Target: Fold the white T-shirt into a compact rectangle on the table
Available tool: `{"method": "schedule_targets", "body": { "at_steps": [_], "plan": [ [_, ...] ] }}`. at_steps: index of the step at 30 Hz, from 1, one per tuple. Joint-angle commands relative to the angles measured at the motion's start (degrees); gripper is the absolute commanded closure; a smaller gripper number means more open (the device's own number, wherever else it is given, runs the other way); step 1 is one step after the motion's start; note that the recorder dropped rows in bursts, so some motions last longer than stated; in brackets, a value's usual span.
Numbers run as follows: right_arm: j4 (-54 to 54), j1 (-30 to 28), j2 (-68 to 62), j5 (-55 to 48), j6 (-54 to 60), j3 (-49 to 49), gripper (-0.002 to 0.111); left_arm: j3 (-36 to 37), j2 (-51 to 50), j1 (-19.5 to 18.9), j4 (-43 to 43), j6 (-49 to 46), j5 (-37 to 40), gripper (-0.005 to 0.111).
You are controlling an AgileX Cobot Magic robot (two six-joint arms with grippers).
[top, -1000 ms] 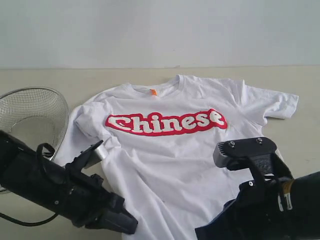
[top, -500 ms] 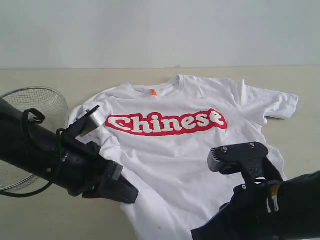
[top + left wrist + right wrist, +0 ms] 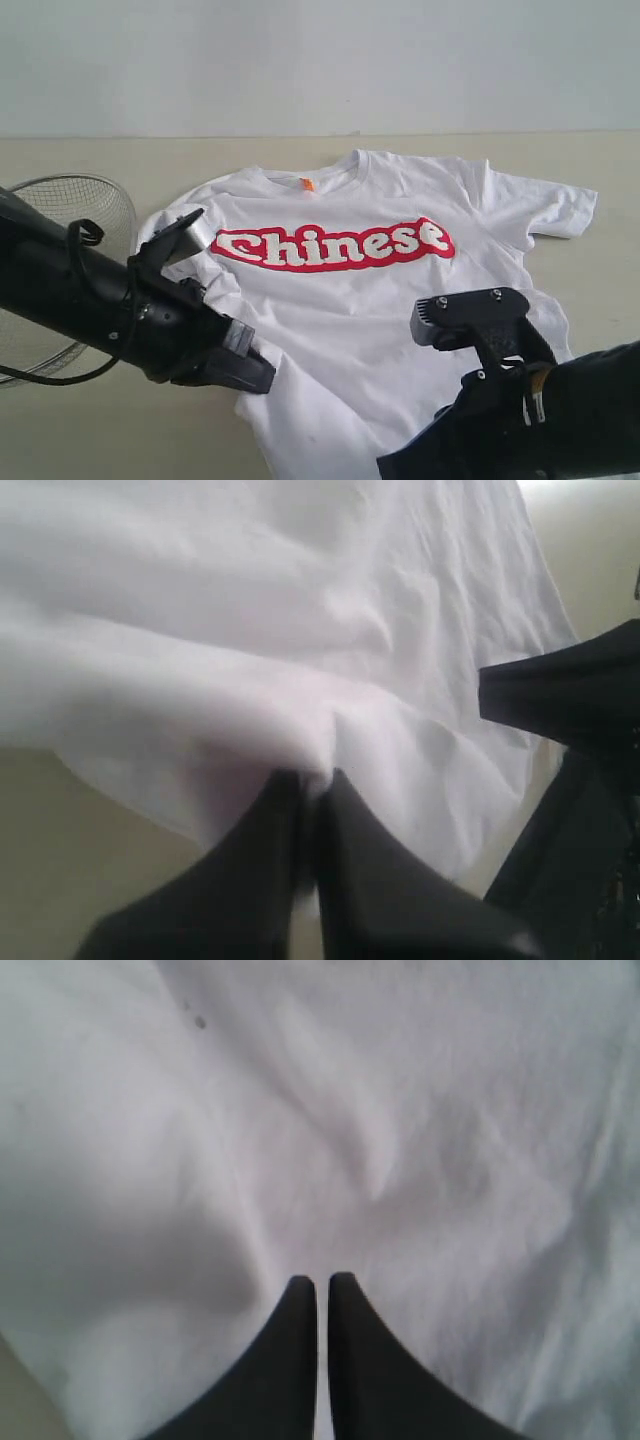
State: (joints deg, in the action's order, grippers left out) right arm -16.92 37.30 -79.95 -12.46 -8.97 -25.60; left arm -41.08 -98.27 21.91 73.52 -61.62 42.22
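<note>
A round wire basket (image 3: pixel 70 215) sits on the desk (image 3: pixel 600 170) at the far left. The left arm (image 3: pixel 90 295) crosses in front of it and hides its near part. Through the mesh that does show, only the pale desk surface can be seen.

The white T-shirt (image 3: pixel 370 310) lies chest up and spread across the middle of the desk, collar to the far side and hem to the near side. Its red print (image 3: pixel 332 245) runs across the chest and a small orange neck tag (image 3: pixel 307 184) sits inside the collar. The right-hand sleeve (image 3: pixel 555 210) lies flat and spread out, while the left-hand sleeve (image 3: pixel 175 245) is rumpled just beside the basket.

The left gripper (image 3: pixel 250 365) (image 3: pixel 312 780) is at the shirt's left edge, about midway down the body. Its jaws are pressed together on a bunched fold of the white cloth, which gathers into creases at the tips.

The right arm (image 3: pixel 520 400) fills the near right corner and covers the lower right part of the shirt. The right gripper (image 3: pixel 322 1282) has its jaws closed to a thin slit, tips down against plain white fabric. No cloth is pinched between them
</note>
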Motion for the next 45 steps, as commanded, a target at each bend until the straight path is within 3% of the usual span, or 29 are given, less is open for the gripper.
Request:
{"method": "schedule_targets", "body": {
  "at_steps": [1, 5, 13, 15, 19, 22, 33, 45],
  "plan": [
    [0.0, -0.2, -0.1, 0.7, 0.4, 0.3, 0.108, -0.3, -4.0, 0.0, 9.7, -11.0, -0.2, 0.102],
    [0.0, -0.2, -0.1, 0.6, 0.4, 0.3, 0.108, -0.7, -5.6, 0.0, 19.8, -19.5, 3.2, 0.102],
    [0.0, -0.2, -0.1, 0.6, 0.4, 0.3, 0.108, -6.0, -7.9, 0.0, 20.5, -18.9, 5.6, 0.1],
    [0.0, -0.2, -0.1, 0.6, 0.4, 0.3, 0.108, -6.5, -8.9, 0.0, 20.5, -18.9, 5.9, 0.093],
    [0.0, -0.2, -0.1, 0.6, 0.4, 0.3, 0.108, -7.0, -11.8, 0.0, 20.5, -18.9, 6.1, 0.065],
    [0.0, -0.2, -0.1, 0.8, 0.4, 0.3, 0.108, -7.0, -13.4, 0.0, 20.9, -18.9, 6.1, 0.052],
    [0.0, -0.2, -0.1, 0.4, 0.7, 0.3, 0.108, -7.2, -13.1, 0.0, 18.2, -20.2, 7.7, 0.051],
    [0.0, -0.2, -0.1, -0.9, 0.7, 0.3, 0.108, -7.2, -9.3, -0.2, 12.6, -18.8, 2.3, 0.051]
  ]
}}
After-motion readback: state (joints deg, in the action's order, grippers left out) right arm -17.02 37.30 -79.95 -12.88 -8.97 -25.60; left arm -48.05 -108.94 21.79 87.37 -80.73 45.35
